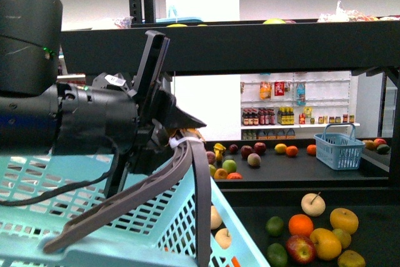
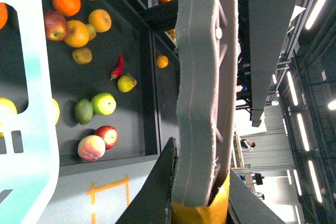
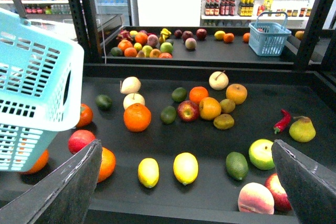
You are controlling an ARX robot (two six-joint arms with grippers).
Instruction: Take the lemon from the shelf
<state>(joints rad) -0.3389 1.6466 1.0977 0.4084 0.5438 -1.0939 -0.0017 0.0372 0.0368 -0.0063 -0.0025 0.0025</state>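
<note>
Right gripper point(image 3: 187, 141) gapes wide, holding nothing, over the shelf point(image 3: 210, 203); the lemon point(image 3: 148, 172) lies just in front of the big orange point(image 3: 137, 117), long axis running front to back; left gripper point(image 1: 182, 130) is clamped on the basket handle point(image 1: 125, 198); labels on the far bottles point(image 3: 223, 8) are too small to read.

The shelf point(image 3: 173, 140) is finished in plain black. The lemon point(image 3: 148, 172) is coloured bright yellow, without markings. The basket point(image 3: 31, 77) is tinted pale blue and patterned with rows of slots; its handle point(image 2: 199, 77) is grey. An orange point(image 3: 137, 117) is shown in deep orange, a chilli point(image 3: 282, 120) in red, a lime point(image 3: 168, 114) in dark green.
</note>
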